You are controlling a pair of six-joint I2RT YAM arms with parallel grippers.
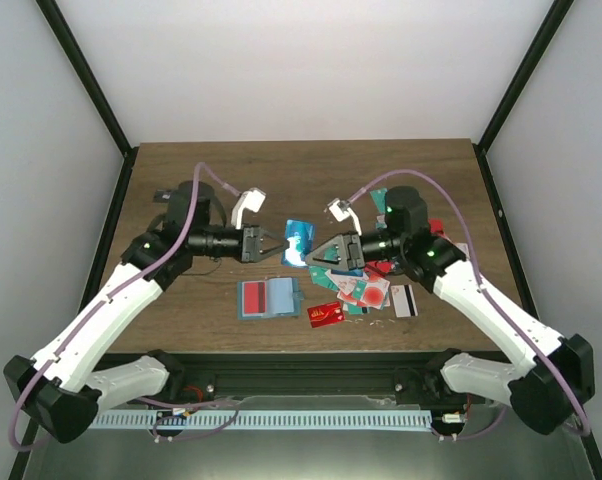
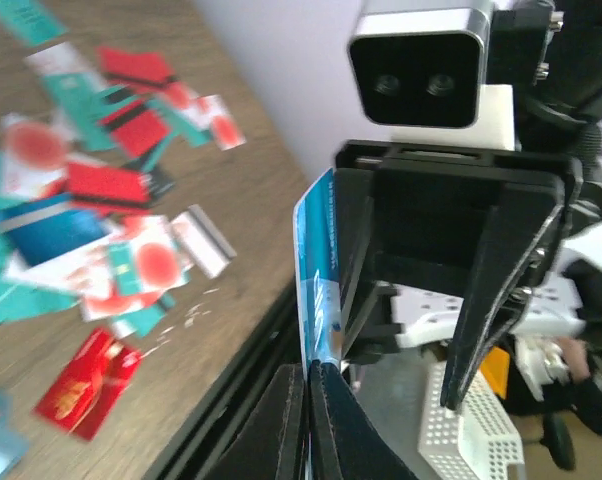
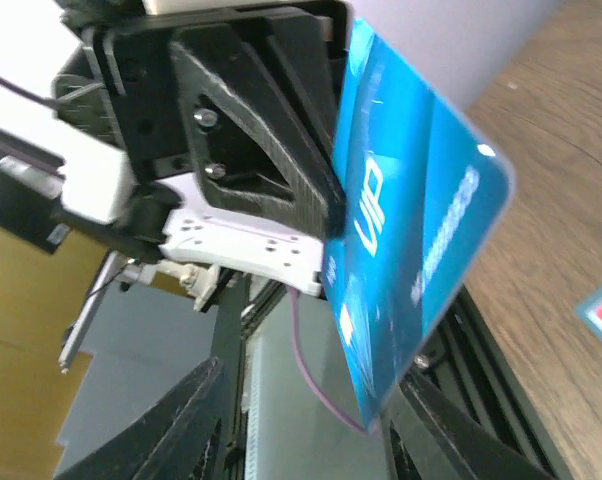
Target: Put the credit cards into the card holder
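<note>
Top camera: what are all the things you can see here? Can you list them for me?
blue card: one, blue, up in the air between the two grippers
holder: one, teal-blue with red showing on it, lying open near the front edge, left of the middle
card pile: many, teal, red and white with red marks, on the table under the right arm
red card: one, red, alone at the near-left edge of the pile
striped card: one, white with a black stripe, right of the pile
table: one, brown wood, under everything
left gripper: one, black, shut on the blue card
right gripper: one, black, open, facing the blue card
</note>
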